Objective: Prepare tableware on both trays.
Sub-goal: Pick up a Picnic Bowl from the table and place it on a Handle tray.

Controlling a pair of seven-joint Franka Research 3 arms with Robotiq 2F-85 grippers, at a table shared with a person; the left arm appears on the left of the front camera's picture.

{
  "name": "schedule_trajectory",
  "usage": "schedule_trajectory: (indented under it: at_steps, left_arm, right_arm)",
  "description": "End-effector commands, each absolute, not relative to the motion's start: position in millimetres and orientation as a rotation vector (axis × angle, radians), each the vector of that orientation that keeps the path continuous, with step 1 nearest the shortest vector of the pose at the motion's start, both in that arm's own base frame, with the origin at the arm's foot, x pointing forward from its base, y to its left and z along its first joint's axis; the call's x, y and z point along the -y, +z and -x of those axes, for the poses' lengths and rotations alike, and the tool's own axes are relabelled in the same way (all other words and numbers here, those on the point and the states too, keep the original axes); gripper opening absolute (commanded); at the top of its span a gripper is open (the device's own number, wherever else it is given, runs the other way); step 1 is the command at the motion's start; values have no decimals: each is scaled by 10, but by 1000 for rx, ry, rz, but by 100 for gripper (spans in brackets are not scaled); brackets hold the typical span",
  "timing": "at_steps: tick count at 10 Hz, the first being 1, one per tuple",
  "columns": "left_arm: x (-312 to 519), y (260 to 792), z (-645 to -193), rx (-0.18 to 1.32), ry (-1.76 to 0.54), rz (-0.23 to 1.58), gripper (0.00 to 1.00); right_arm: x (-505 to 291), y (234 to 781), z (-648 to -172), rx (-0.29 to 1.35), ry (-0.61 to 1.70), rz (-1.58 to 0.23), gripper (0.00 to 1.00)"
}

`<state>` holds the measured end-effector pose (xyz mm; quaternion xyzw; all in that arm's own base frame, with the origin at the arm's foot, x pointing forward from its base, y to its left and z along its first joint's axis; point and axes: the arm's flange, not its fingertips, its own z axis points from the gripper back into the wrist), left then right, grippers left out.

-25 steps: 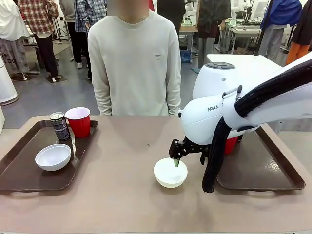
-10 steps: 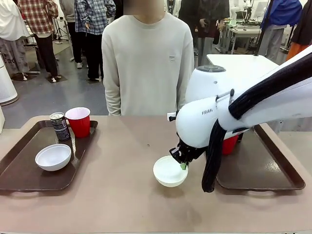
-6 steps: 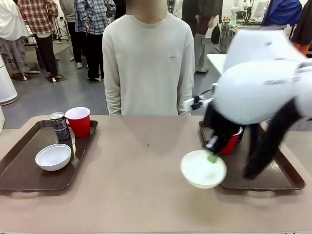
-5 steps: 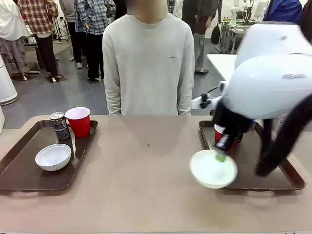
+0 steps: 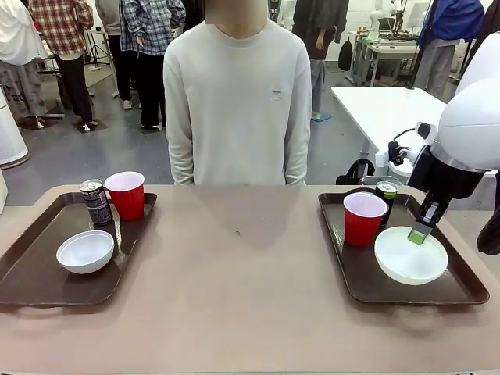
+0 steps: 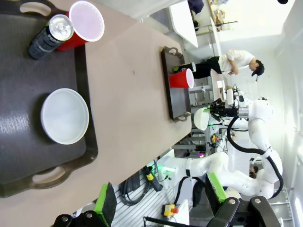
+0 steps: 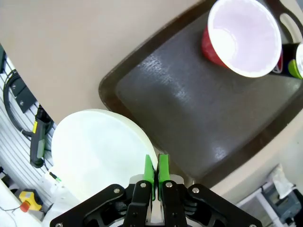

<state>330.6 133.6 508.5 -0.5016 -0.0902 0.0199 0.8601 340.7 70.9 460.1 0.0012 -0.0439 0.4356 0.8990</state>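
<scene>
My right gripper (image 5: 419, 234) is shut on the rim of a white bowl (image 5: 410, 256), holding it over the right part of the right tray (image 5: 351, 277). On that tray stand a red cup (image 5: 365, 217) and a black can (image 5: 386, 192). In the right wrist view the green pads (image 7: 163, 170) pinch the bowl (image 7: 97, 146) above the tray (image 7: 208, 123), by its near edge. The left tray (image 5: 39, 285) carries a bowl (image 5: 85, 251), a red cup (image 5: 126, 194) and a can (image 5: 95, 201). My left gripper (image 6: 159, 183) is open, high and off to the near side of the left tray.
A person in a pale sweater (image 5: 237, 101) stands at the table's far edge, arms hanging down. The tabletop (image 5: 234, 273) between the two trays is bare. Other people and tables show in the background.
My right arm has swung right, carrying the bowl from the table's middle to over the right tray, which uncovers the red cup and can there. The left tray's things have not moved.
</scene>
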Motion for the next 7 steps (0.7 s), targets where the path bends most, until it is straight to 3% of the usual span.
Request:
schedule_trajectory:
  at_steps: [1, 2, 4, 7]
  left_arm:
    - [-1335, 5081, -3282, 208, 25, 1073, 100]
    - [-1335, 5081, -3282, 208, 25, 1073, 100]
    - [-1335, 5081, -3282, 208, 25, 1073, 100]
    - [-1335, 5081, -3282, 208, 25, 1073, 100]
  right_arm:
    - [-879, 4632, -3327, 87, 916, -14, 0]
    - [-709, 4601, -3407, 91, 902, -3, 4]
    - [-565, 4194, -3811, 197, 964, -27, 4]
    - [-513, 3758, -4139, 200, 929, -80, 4]
